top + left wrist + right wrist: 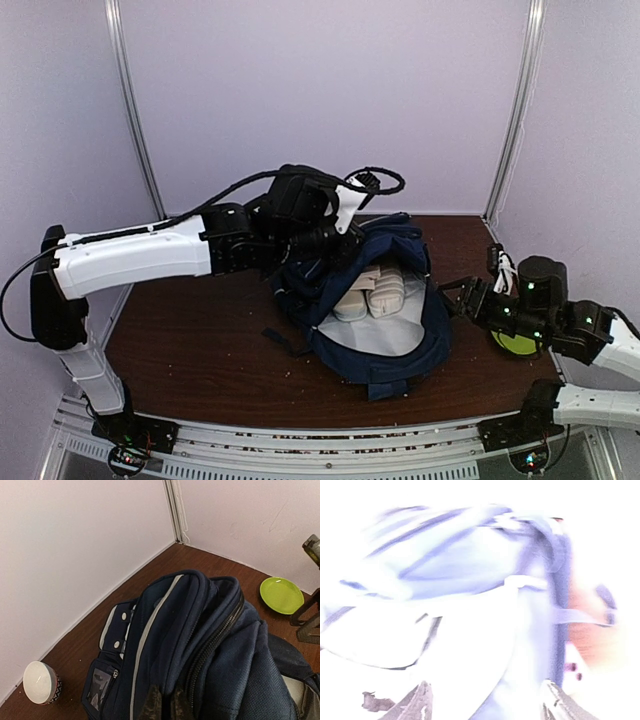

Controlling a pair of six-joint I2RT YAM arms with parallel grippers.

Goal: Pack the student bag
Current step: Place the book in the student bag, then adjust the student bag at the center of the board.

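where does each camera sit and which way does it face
Top external: above, behind the robot, looking down on the navy-blue fabric backpack, left arm and right arm.
Left wrist: on the left arm, faces over the backpack to the wall corner; left fingers pinch it.
Right wrist: overexposed, facing pale blurred fabric; right fingers apart.
Shared: top and left wrist both show the round lime-green plate.

Lab robot cell, white panel walls (320, 90), brown table (190, 340)

desk (190, 345): dark brown wood, bounded by pale walls (300, 90) | plate (281, 595): lime green, round, lying flat on desk near a wall | bowl (41, 682): white, black-and-white patterned side, upright on desk close to the wall
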